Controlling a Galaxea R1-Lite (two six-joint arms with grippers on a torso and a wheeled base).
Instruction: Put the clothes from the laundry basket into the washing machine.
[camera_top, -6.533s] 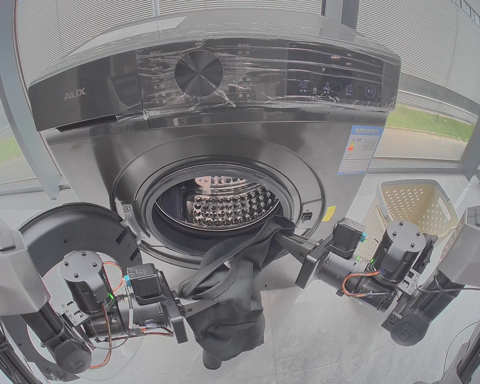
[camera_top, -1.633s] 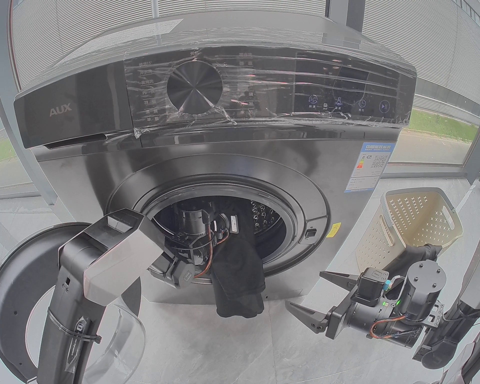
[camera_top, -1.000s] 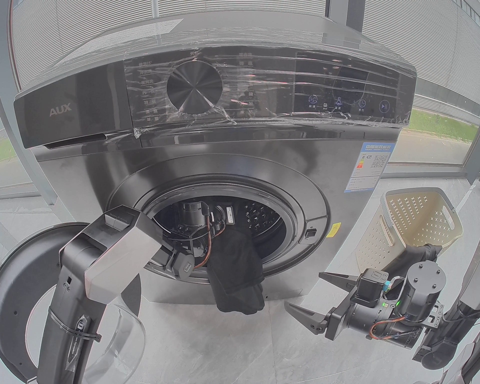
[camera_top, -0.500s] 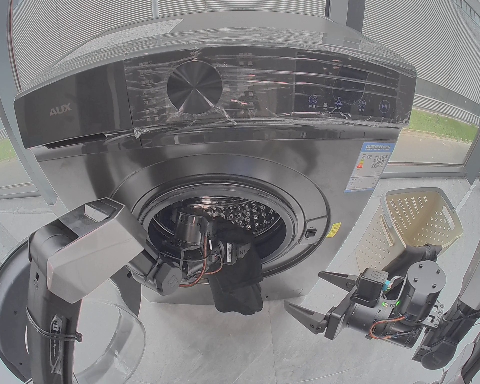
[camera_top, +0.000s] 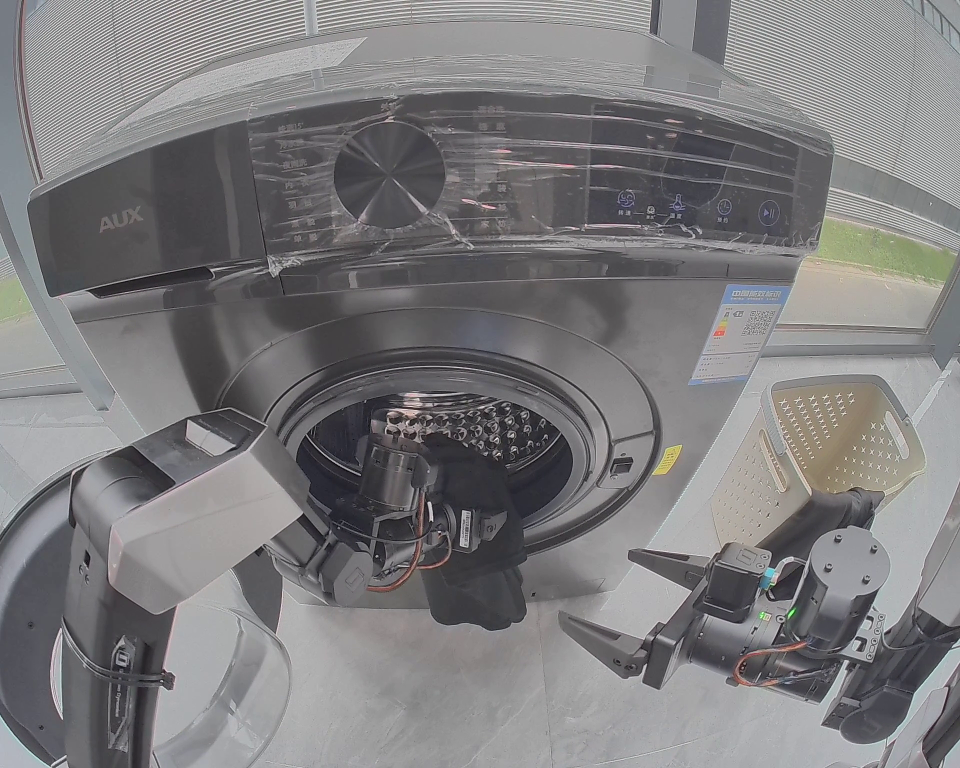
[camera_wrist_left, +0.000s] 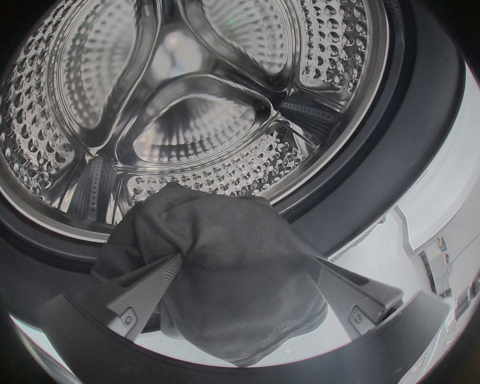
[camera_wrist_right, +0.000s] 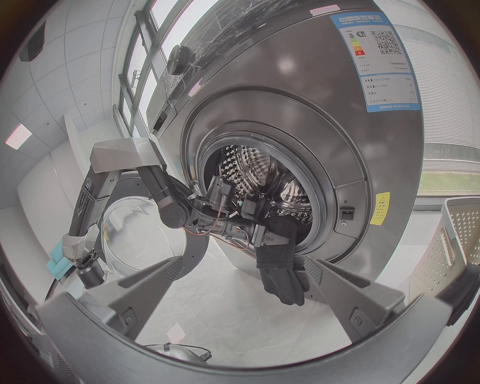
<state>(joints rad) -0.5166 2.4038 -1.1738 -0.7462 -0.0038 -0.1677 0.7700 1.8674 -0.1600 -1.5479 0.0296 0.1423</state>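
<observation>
A black garment (camera_top: 478, 560) hangs over the front lip of the washing machine (camera_top: 480, 300), part inside the steel drum (camera_wrist_left: 190, 115) and part dangling toward the floor. My left gripper (camera_wrist_left: 240, 262) is at the drum's mouth, open, with the bunched black garment (camera_wrist_left: 235, 280) lying between its fingers (camera_wrist_left: 150, 280). My right gripper (camera_top: 600, 588) hovers open and empty above the floor, right of the machine. The right wrist view looks at the left arm and the hanging garment (camera_wrist_right: 280, 270). The beige laundry basket (camera_top: 880, 400) leans to the right, with another dark cloth (camera_top: 820, 515) over its edge.
The machine's round door (camera_top: 40, 560) stands swung open on the left, its glass bowl (camera_top: 220, 690) low by my left arm. Grey tiled floor (camera_top: 450, 690) lies between the machine and my right gripper. Windows line the wall behind the machine.
My left gripper has pulled back from deep in the drum to its mouth and dropped lower; the garment stays draped over the lip. My right gripper has sunk slightly.
</observation>
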